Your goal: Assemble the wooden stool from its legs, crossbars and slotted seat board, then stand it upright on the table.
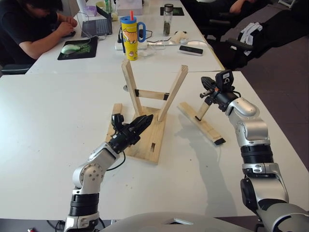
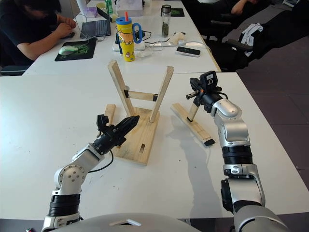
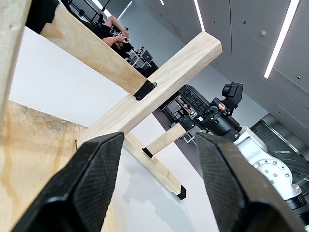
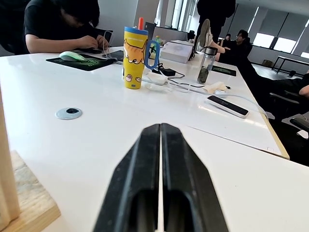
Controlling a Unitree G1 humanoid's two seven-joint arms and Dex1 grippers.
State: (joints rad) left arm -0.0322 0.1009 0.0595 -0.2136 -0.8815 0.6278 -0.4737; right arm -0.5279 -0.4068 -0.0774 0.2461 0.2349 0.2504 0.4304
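The seat board (image 1: 146,141) lies flat on the counter (image 1: 48,121). Two legs (image 1: 131,87) splay upward from it, tied by a crossbar (image 1: 152,94). The left gripper (image 1: 143,121), jaws spread, hovers where the legs meet the board, and a nudge there could lever them out of their slots. The right gripper (image 1: 206,92), jaws pinched shut on nothing, sits just above the loose leg piece (image 1: 203,123) and might knock it aside.
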